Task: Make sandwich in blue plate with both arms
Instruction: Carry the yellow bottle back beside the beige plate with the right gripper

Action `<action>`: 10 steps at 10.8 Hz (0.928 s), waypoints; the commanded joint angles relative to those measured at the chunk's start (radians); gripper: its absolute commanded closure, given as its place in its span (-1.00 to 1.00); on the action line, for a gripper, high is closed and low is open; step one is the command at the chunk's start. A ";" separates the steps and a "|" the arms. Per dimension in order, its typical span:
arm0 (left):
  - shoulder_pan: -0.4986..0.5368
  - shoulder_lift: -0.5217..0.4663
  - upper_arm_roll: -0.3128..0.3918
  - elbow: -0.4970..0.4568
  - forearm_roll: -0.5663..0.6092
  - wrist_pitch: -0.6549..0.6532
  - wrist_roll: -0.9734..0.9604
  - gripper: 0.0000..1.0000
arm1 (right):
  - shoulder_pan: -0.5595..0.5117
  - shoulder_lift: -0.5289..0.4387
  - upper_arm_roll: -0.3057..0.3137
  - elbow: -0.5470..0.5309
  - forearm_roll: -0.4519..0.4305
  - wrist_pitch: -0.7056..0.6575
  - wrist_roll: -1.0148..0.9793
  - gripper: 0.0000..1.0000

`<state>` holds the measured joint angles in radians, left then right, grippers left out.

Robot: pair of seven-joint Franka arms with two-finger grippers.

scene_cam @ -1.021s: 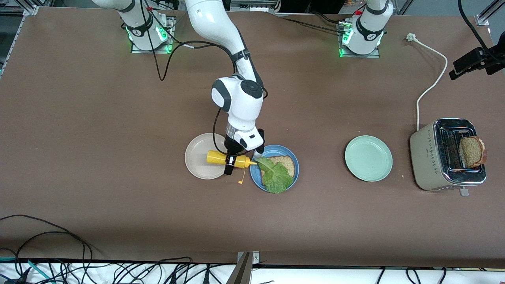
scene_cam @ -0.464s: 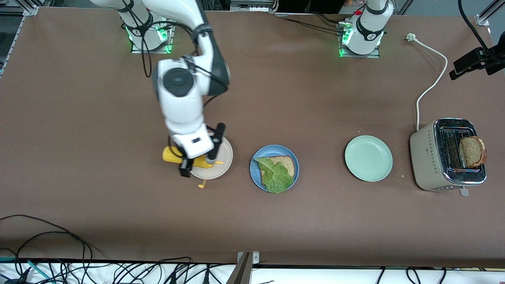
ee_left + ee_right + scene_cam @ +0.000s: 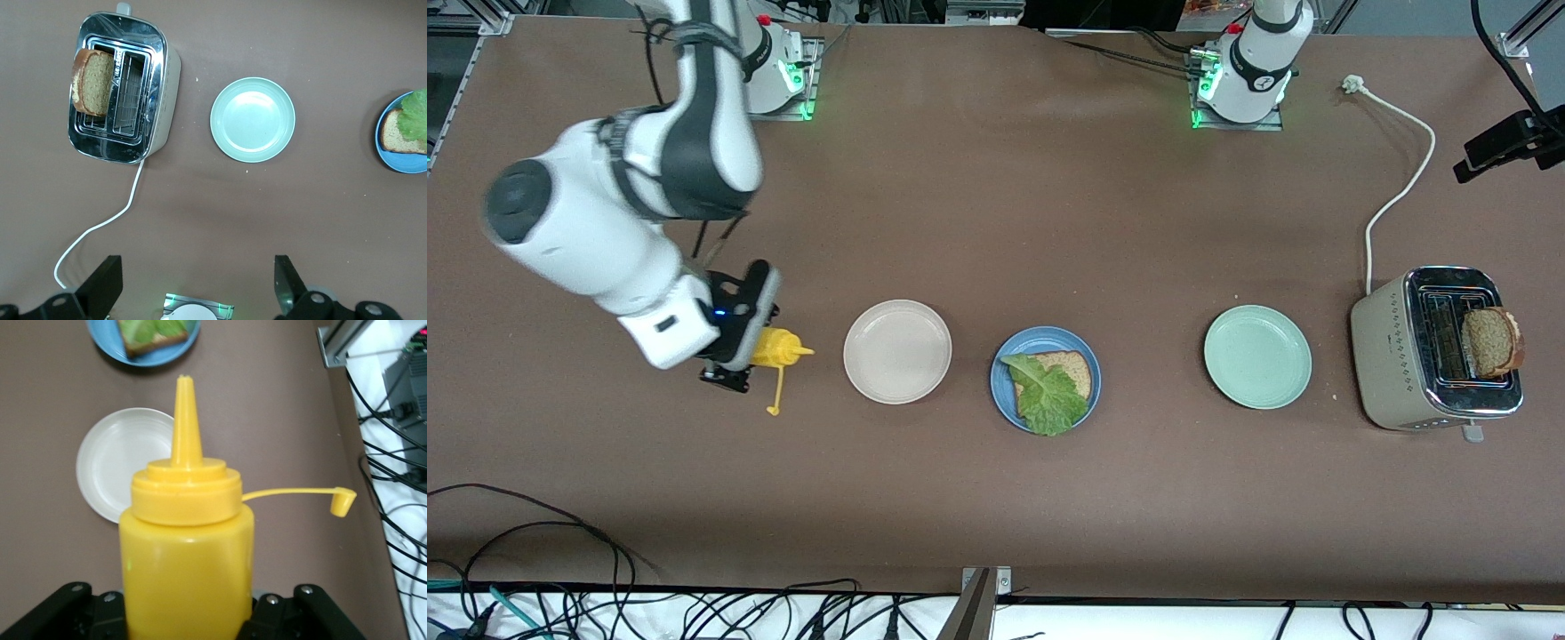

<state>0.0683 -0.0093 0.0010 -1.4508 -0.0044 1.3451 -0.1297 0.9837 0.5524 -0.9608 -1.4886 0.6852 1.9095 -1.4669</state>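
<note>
The blue plate (image 3: 1003,396) holds one brown bread slice (image 3: 1073,368) with a ruffled lettuce leaf (image 3: 1049,397) on top. The right wrist view catches this plate (image 3: 143,359) past the bottle's nozzle. My right gripper (image 3: 740,352) is shut on a yellow squeeze bottle (image 3: 775,347), over bare table toward the right arm's end from the beige-white plate (image 3: 897,352). The bottle (image 3: 187,547) fills the right wrist view, its cap (image 3: 342,501) dangling open on its strap. A second bread slice (image 3: 1490,341) stands in the toaster (image 3: 1414,356). My left gripper (image 3: 197,288) hangs open and empty, high over the table.
A pale green plate (image 3: 1257,357) lies between the blue plate and the toaster. The toaster's white cord (image 3: 1396,191) runs toward the left arm's base (image 3: 1249,71). Cables hang along the table's front edge (image 3: 694,591).
My right arm has swung the yellow bottle away from the blue plate's rim, across the beige-white plate, out toward the right arm's end of the table. The left arm has not moved.
</note>
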 commanded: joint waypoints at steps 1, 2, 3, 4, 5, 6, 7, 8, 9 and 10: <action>0.017 0.003 -0.006 0.000 0.021 0.011 0.012 -1.00 | -0.124 -0.071 0.024 -0.070 0.187 -0.130 -0.226 1.00; 0.022 0.008 -0.006 0.000 0.023 0.012 0.012 -1.00 | -0.185 -0.066 0.024 -0.085 0.258 -0.180 -0.299 1.00; 0.025 0.026 -0.006 0.000 0.030 0.012 0.013 -1.00 | -0.233 -0.062 0.027 -0.105 0.319 -0.238 -0.340 1.00; 0.045 0.034 -0.006 0.000 0.029 0.012 0.019 -1.00 | -0.264 -0.059 0.027 -0.123 0.364 -0.281 -0.389 1.00; 0.083 0.051 -0.006 -0.002 0.020 0.026 0.044 -1.00 | -0.276 -0.058 0.027 -0.154 0.393 -0.293 -0.447 1.00; 0.093 0.046 -0.006 -0.009 0.026 0.064 0.062 -1.00 | -0.287 -0.060 0.027 -0.200 0.440 -0.300 -0.511 1.00; 0.103 0.048 -0.004 -0.011 0.026 0.069 0.062 -1.00 | -0.309 -0.057 0.028 -0.243 0.500 -0.328 -0.595 1.00; 0.103 0.052 -0.004 -0.013 0.034 0.074 0.061 -1.00 | -0.328 -0.046 0.031 -0.284 0.560 -0.364 -0.663 1.00; 0.099 0.054 -0.003 -0.013 0.047 0.092 0.056 -1.00 | -0.344 -0.033 0.031 -0.311 0.607 -0.412 -0.724 1.00; 0.097 0.058 -0.003 -0.019 0.070 0.120 0.056 -1.00 | -0.365 -0.013 0.033 -0.324 0.638 -0.453 -0.775 1.00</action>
<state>0.1708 0.0492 0.0054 -1.4597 -0.0005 1.4182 -0.0885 0.6642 0.5326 -0.9422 -1.7547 1.2348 1.5411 -2.1144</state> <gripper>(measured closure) 0.000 0.947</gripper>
